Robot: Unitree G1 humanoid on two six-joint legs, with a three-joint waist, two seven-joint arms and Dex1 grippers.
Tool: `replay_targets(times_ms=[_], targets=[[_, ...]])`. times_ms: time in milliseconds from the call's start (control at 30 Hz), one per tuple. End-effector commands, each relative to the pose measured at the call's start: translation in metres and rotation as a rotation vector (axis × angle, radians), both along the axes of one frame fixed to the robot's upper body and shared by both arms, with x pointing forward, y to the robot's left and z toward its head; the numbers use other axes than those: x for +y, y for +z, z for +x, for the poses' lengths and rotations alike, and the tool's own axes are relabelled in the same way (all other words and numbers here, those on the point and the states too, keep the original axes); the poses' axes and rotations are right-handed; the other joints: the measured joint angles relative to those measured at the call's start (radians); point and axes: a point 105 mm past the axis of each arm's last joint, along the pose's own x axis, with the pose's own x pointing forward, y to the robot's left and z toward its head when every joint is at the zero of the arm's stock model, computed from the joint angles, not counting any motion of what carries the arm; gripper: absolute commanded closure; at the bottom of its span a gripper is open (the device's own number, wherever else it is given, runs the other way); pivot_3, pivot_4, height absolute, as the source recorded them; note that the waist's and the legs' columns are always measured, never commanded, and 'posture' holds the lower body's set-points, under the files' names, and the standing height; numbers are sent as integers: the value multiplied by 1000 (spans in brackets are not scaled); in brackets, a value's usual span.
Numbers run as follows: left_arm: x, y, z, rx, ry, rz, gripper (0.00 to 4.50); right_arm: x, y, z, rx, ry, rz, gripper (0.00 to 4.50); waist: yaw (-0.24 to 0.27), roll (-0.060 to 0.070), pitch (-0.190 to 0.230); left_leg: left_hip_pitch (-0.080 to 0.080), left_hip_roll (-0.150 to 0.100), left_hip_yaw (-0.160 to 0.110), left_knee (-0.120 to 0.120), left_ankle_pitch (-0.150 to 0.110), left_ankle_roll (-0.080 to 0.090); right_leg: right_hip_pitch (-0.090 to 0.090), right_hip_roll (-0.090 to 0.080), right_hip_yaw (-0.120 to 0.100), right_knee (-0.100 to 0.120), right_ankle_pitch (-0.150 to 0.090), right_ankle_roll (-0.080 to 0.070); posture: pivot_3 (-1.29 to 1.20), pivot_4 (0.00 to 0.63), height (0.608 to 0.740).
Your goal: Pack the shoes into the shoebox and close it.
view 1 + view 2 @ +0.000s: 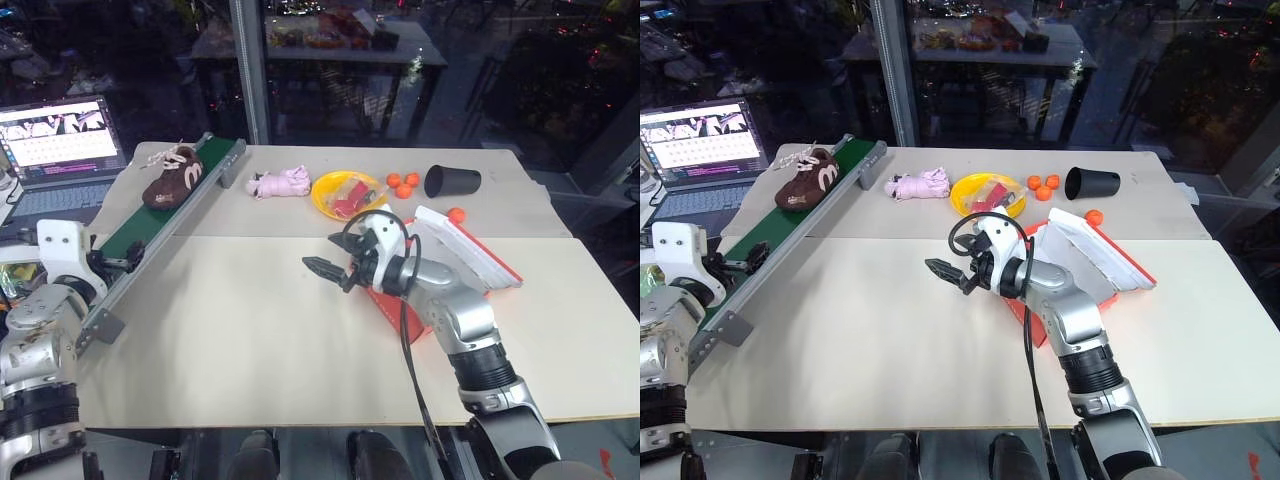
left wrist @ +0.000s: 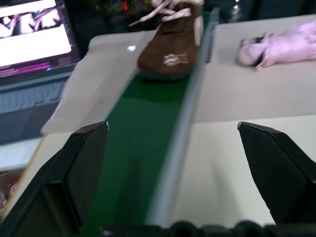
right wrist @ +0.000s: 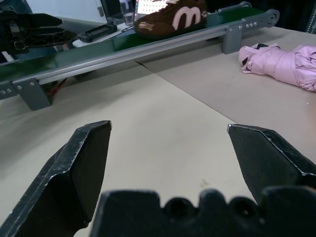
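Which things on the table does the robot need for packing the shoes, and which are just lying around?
Needed:
- small dark brown shoe with pale laces, on the green conveyor belt
- red cardboard shoebox

Lying around:
- pink plush toy
- yellow bowl
- small orange balls
- black cup
- open laptop

My head cameras look forward and down over the table (image 1: 250,340). My left wrist camera faces along the green conveyor (image 2: 143,143), close above it; my right wrist camera looks low across the table, sharing that conveyor.

pink plush toy (image 1: 281,183), yellow bowl (image 1: 325,190), laptop (image 1: 60,140).
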Motion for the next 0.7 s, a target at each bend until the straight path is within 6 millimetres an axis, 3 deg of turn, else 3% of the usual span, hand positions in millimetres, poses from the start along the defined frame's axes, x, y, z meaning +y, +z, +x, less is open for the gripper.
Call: replay_targets(times_ms=[33, 700], targets=[[13, 23, 8, -69, 5, 42, 0, 3, 9, -6, -40, 19, 4, 30, 3, 0, 0, 0, 0, 0, 0, 0, 0, 0, 0, 0, 0, 0, 0, 0, 150, 740], [32, 17, 37, -28, -10, 25, 0, -5, 7, -11, -41, -30, -8, 30, 4, -1, 0, -1, 0, 1, -1, 0, 0, -1, 0, 0, 0, 0, 0, 0, 150, 740]])
